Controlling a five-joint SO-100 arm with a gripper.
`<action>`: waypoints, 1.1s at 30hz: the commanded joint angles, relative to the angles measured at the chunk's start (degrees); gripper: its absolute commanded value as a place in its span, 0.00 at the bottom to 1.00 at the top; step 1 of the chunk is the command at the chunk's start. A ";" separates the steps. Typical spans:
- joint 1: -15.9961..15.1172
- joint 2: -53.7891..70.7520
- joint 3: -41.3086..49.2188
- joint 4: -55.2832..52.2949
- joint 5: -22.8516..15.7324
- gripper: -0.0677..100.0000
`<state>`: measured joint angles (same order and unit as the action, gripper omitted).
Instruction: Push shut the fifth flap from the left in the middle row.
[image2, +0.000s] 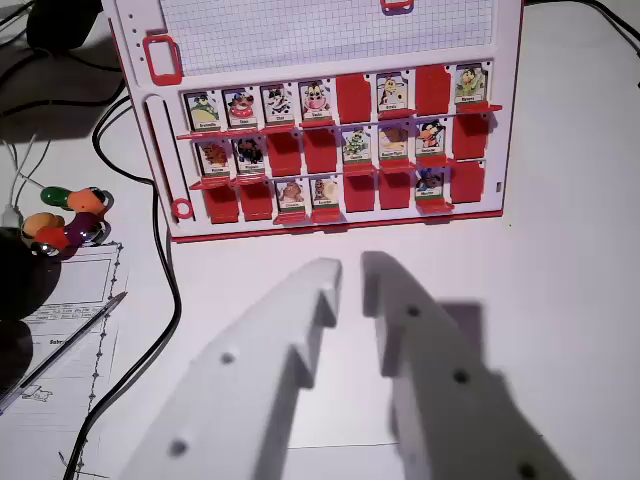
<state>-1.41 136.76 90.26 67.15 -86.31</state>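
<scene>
The gripper (350, 275) hovered with a narrow gap between its jaws, empty, well short of the game board (330, 120); the board's top was cut off, card faces too small to read.

White hand (350, 268) is hovering just above the table (560, 300), both fingers (300, 300) pointing up-frame, tips close with only a narrow gap between them, nothing gripped in there.
</scene>
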 joint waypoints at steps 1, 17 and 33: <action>0.09 0.26 -6.68 1.41 0.35 0.02; -0.70 1.14 -6.86 1.85 0.26 0.02; -0.70 -10.20 -18.63 8.17 2.90 0.02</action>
<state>-1.93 130.08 80.95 73.39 -84.11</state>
